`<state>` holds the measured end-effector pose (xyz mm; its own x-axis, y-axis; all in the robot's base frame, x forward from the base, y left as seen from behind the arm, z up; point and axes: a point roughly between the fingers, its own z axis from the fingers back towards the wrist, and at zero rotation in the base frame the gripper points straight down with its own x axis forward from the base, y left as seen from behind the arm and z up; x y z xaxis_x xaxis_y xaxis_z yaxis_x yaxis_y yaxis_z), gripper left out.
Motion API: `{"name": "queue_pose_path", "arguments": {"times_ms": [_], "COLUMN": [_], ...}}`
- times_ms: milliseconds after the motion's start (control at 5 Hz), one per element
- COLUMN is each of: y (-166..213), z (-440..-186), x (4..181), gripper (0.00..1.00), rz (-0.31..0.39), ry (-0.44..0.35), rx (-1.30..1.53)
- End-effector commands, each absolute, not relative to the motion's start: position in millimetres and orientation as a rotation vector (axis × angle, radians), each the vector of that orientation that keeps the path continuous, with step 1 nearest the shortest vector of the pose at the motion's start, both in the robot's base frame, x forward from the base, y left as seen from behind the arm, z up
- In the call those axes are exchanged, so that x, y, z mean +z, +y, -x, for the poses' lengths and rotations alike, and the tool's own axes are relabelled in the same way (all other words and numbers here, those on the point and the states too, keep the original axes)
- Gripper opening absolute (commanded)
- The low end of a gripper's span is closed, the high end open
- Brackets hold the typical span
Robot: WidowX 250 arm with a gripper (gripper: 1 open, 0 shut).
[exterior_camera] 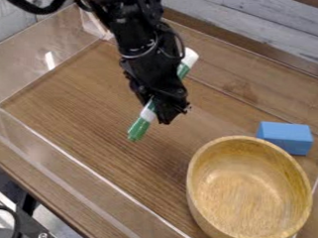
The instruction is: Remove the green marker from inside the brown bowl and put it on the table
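View: the single camera, looking down at an angle across the workspace.
Arm: black, entering from the upper left and reaching down toward the middle of the scene.
Tool (pixel 160 106): black, pointing steeply down, its jaws pressed together on the green marker.
Green marker (pixel 142 123): white barrel and dark green cap, pinched near its middle and tilted, the capped end lowest and toward the left; it hangs over bare wood to the left of the bowl; whether the tip touches the wood cannot be told.
Writing: green lettering shows on the barrel but is too small to read; no brand is legible anywhere.
Brown bowl (pixel 247 234): wide, shallow, light tan wood with visible grain, at the lower right, nothing lying in it.
Blue block (pixel 285 136): rectangular, flat, just beyond the bowl's far rim at the right, apart from the marker.
Surface (pixel 84 88): brown wood grain.
Acrylic walls (pixel 42 151): low, clear, edging the surface.
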<state>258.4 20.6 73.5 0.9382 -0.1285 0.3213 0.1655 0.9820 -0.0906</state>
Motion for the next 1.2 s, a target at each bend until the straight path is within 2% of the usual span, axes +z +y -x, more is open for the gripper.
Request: {"name": "queue_pose_path", "arguments": {"times_ms": [0, 200, 400, 1000], "y": [26, 27, 27, 22], "z": [-263, -265, -265, -269], "x": [74.4, 68.6, 64.0, 55.6], "gripper": [0.0, 0.0, 1.0, 1.0], "rz": [0.103, 0.102, 0.102, 0.109], "ry": [-0.338, -0.33, -0.324, -0.308], "rx": [-0.144, -0.14, -0.137, -0.129]}}
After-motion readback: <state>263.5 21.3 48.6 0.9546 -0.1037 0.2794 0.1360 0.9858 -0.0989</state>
